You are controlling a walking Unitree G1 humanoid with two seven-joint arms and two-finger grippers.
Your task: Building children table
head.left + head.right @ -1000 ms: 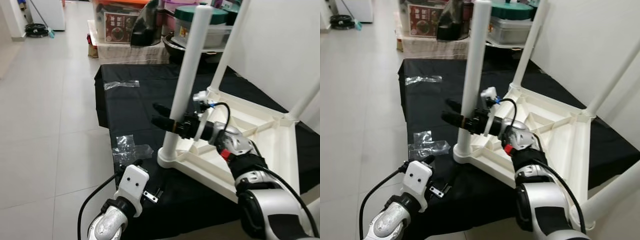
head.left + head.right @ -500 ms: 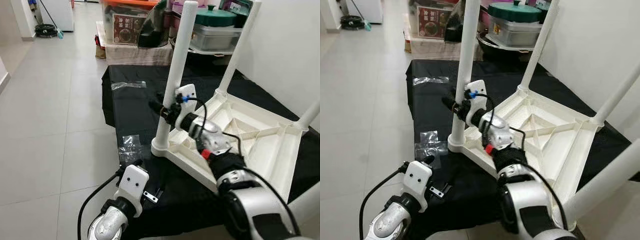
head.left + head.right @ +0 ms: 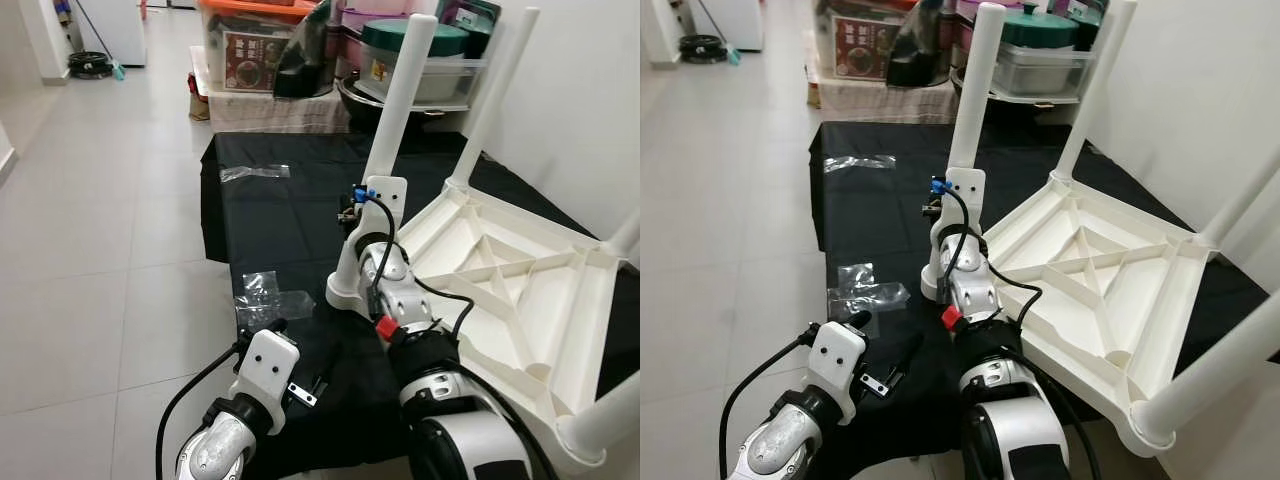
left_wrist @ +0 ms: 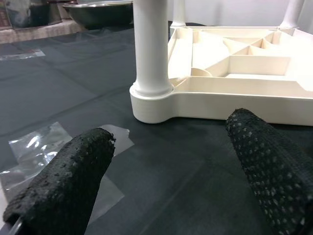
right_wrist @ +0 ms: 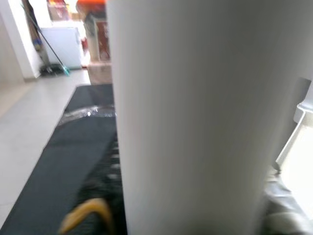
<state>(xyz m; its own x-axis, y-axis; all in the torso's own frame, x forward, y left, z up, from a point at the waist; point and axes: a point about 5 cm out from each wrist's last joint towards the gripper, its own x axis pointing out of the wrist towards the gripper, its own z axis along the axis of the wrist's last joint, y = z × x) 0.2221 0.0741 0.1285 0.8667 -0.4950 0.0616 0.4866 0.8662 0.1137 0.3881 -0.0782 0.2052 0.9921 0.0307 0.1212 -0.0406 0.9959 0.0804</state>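
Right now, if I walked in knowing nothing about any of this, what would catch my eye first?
Probably the white children's table lying upside down on a black cloth, its legs pointing up. The robot's right gripper is up against the nearest leg, around its middle. Lower down, the left gripper hovers open over the cloth beside some clear plastic wrapping.

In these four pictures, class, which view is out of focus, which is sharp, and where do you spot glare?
Right wrist view: the white table leg sits so close that it is a soft blur. Left wrist view: sharp, the texture of the left tool's fingers is crisp. Left eye view: clear; light glints off the plastic wrap on the black cloth.
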